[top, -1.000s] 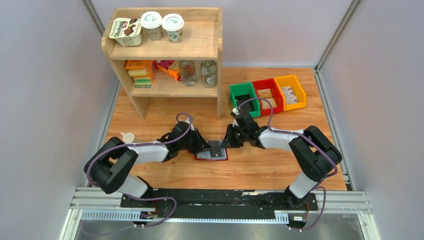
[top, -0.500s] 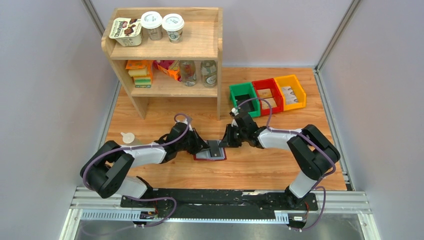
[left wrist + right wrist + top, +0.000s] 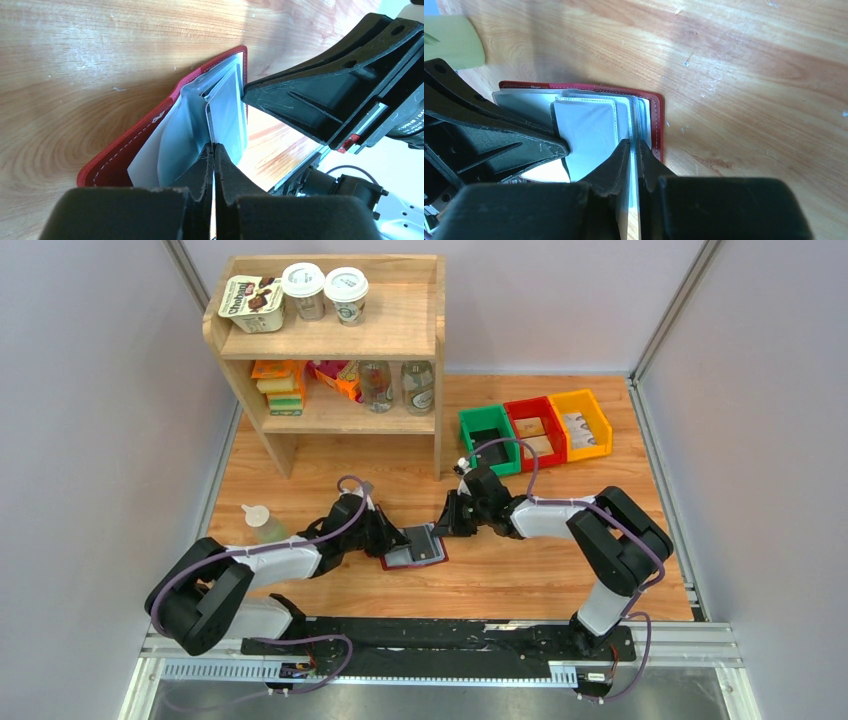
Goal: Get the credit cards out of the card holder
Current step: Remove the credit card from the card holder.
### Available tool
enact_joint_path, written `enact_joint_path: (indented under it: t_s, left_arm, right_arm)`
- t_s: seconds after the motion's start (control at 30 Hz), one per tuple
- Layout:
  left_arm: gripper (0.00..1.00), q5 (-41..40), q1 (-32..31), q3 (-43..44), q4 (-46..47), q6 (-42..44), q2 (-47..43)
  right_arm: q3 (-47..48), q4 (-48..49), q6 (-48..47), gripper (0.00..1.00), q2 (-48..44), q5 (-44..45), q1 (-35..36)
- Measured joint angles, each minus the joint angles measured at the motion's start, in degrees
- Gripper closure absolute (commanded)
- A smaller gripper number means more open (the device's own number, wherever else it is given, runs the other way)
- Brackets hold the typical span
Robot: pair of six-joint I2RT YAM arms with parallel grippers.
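Card holder point(image 3: 415, 548): it lies open on the bench point(image 3: 530, 575), between your two arms, red cover down and the clear sleeves point(image 3: 182, 132) fanned upward.
Left tool point(image 3: 398, 538): the fingers are pressed together on the thin edge of one sleeve leaf at the left side of the holder.
Right tool point(image 3: 447, 527): it is also closed to a narrow slit, with a pale thin sheet pinched between the fingers at the opposite side. Whether this sheet is a sleeve or a card, you cannot tell from the wrist view.
Credit cards point(image 3: 228, 112): a greyish face shows inside a sleeve. I judge that the cards are all in the holder.
Done: the holder is opened and the leaves are separated.
Left: every card must come out; no card lies free on the bench.
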Motion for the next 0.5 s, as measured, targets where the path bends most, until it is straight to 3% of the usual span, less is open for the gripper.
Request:
enact_joint_path:
  t_s: [0.3,0.5]
  left_arm:
    - [1.0,0.24,0.24,-3.13,1.05,-0.37,-2.08]
    - [1.0,0.92,0.24,-3.3,2.08,-0.2,-1.57]
  right_arm:
    - [0.0,0.7,0.37,0.89,0.33,-0.02,0.0]
    - [0.0,-2.27,-0.37,0.76,-1.51,1.14,0.02]
